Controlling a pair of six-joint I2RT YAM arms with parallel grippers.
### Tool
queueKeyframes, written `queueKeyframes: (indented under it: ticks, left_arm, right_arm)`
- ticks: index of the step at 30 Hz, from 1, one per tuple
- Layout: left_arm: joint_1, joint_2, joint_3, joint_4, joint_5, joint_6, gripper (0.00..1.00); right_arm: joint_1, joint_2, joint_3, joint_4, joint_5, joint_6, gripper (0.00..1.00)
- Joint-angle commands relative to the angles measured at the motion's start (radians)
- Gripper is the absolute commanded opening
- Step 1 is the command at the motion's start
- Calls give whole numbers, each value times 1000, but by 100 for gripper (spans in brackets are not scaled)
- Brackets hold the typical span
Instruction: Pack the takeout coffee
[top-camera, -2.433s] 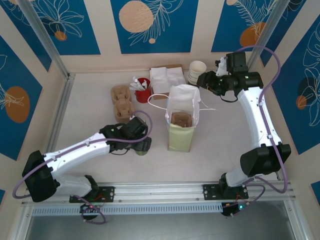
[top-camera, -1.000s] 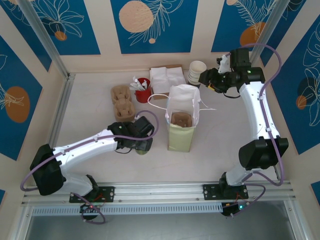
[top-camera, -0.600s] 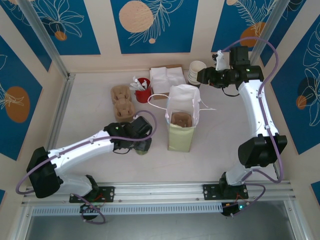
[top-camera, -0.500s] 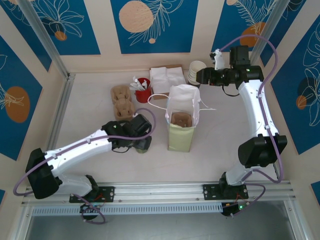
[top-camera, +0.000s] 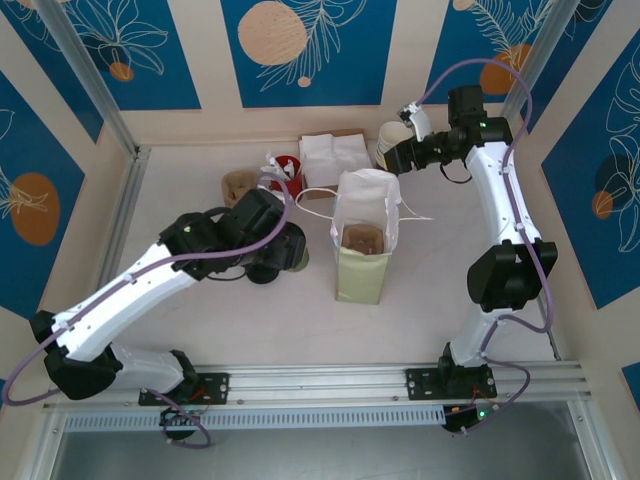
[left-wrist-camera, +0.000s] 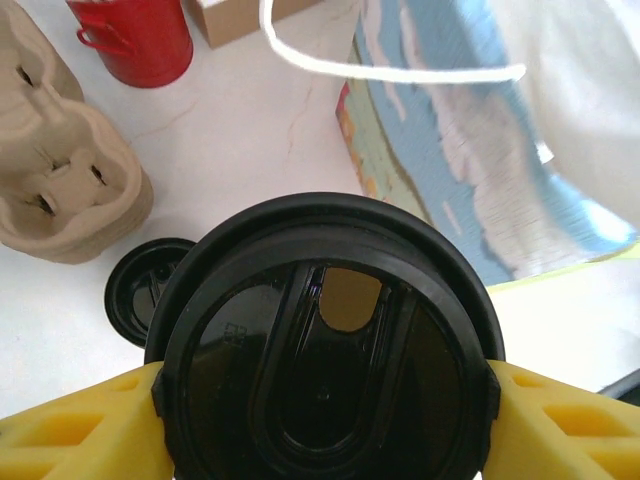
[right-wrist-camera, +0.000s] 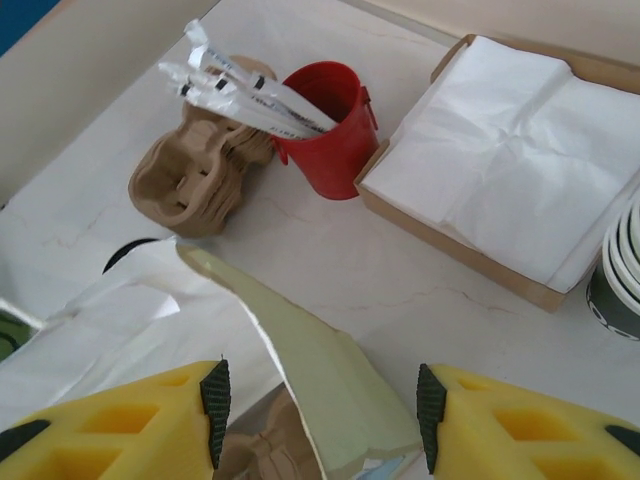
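A stack of brown cup carriers is seen at the left of the counter, beside a red cup of stirrers. The takeout coffee, black lid up, is gripped by the left jaws, with a yellow pad pressed to each side. It is held above the counter just left of the paper bag. A loose black lid is seen lying below. The right jaws are partly open, nothing between them, over the bag's rim, near boxed napkins and stacked cups.
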Motion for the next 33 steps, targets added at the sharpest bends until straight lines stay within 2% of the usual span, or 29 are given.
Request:
queueKeyframes:
  ticks: [1, 11, 14, 20, 28, 33]
  left_arm:
    - [-12, 11, 110, -107, -6, 31, 68]
    - [-13, 87, 425, -202, 21, 89, 68]
    - [-12, 124, 512, -210, 40, 106, 68]
    - [-13, 216, 677, -225, 91, 127, 68]
    - [-12, 303, 769, -167, 149, 138, 68]
    - [-13, 338, 771, -133, 170, 134, 68]
  right_arm:
    - [14, 15, 46, -60, -41, -128, 55]
    - [59, 111, 114, -126, -52, -185, 56]
    - [74, 141, 156, -143, -19, -172, 57]
    - [88, 146, 148, -160, -59, -200, 56]
    - [87, 158, 144, -193, -90, -236, 52]
    - [93, 160, 142, -203, -102, -245, 42]
